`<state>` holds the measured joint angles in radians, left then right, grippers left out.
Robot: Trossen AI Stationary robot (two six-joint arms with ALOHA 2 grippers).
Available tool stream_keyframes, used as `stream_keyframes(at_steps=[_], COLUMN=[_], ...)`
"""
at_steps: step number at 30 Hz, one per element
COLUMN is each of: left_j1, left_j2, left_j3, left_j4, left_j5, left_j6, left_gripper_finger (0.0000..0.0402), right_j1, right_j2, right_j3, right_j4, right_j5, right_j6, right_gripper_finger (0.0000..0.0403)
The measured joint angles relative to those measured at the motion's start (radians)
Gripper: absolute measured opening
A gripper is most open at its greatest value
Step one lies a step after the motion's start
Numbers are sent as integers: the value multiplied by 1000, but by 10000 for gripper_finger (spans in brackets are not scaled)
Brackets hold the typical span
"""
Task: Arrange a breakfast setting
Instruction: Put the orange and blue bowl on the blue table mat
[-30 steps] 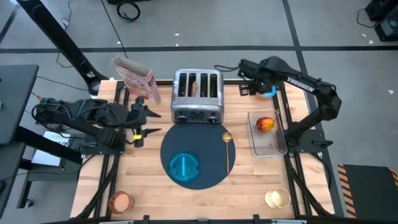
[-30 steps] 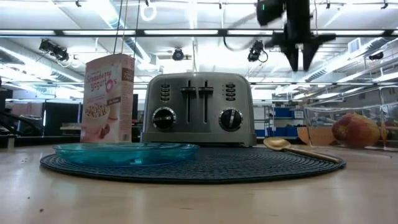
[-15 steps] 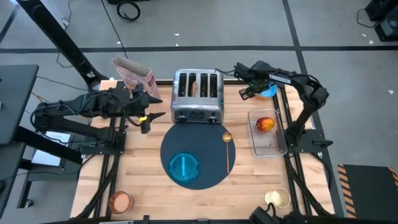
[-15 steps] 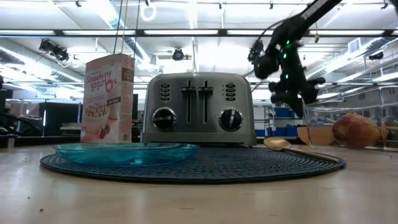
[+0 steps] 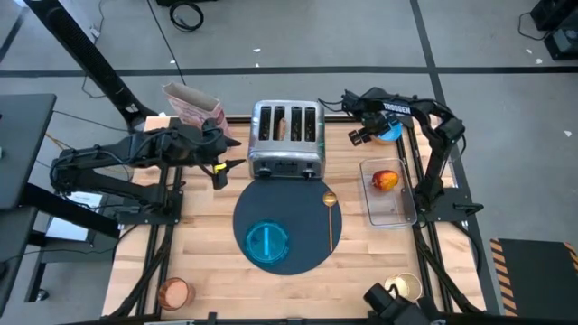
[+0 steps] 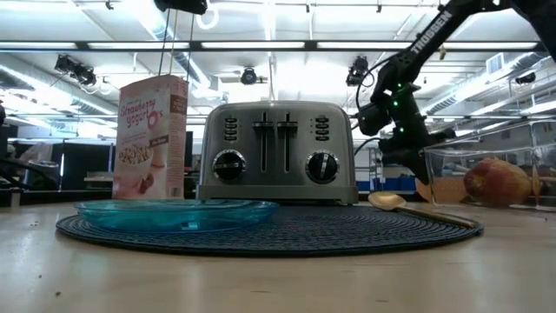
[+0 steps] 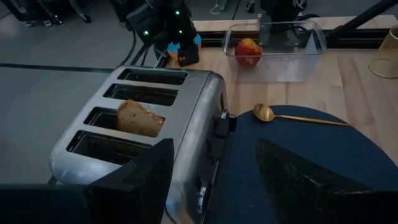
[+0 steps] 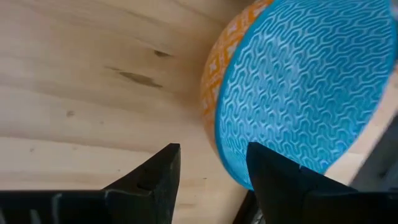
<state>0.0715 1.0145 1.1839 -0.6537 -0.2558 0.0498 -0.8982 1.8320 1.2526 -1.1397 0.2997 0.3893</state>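
Wooden table (image 5: 199, 262): pale planks, carrying everything below; the arms reached in from its left and right sides.
Navy mat (image 5: 298, 203): large, round and dark, lay in the middle of the table, directly in front of the toaster.
Toaster (image 5: 286, 141): chrome, four slots, stood at the back centre, touching the mat's far edge or nearly so.
Cereal box (image 5: 197, 113): pink, stood at the back, left of the toaster.
Left gripper (image 5: 219, 155): hovered just left of the toaster, fingers spread wide and holding nothing; in the left wrist view the toaster's slots lay right ahead of it.
Right gripper (image 5: 358, 126): sat at the back right corner, right of the toaster, fingers parted and gripping nothing; the bowl lay just beside its tips.
Clear tub (image 5: 397, 209): stood right of the mat, holding the fruit.
Teal plate (image 5: 267, 242): rested on the near part of the mat, well apart from both grippers.
Blue bowl (image 8: 298, 93): bright blue with an orange outside, upright on the table just ahead of the right gripper's fingers.
Toast slice (image 7: 139, 118): brown, stood in one toaster slot, close ahead of the left gripper.
Fruit (image 5: 386, 180): red-orange, lay in the tub's far end.
Copper cup (image 5: 174, 292): stood at the near left corner.
Gold spoon (image 5: 330, 215): lay on the mat's right edge, bowl end toward the toaster.
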Motion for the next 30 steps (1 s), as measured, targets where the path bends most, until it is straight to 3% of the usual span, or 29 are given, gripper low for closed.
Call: stream_keyframes(at_steps=[30], left_j1=[0], left_j2=[0], left_j3=[0], left_j4=[8], left_j5=[-1], left_j6=[-1], left_gripper_finger=[231], right_j1=[-55], right_j2=[-1], right_j3=[0], right_j4=[20], right_j5=[-97], right_j6=[-124], right_gripper_finger=[98])
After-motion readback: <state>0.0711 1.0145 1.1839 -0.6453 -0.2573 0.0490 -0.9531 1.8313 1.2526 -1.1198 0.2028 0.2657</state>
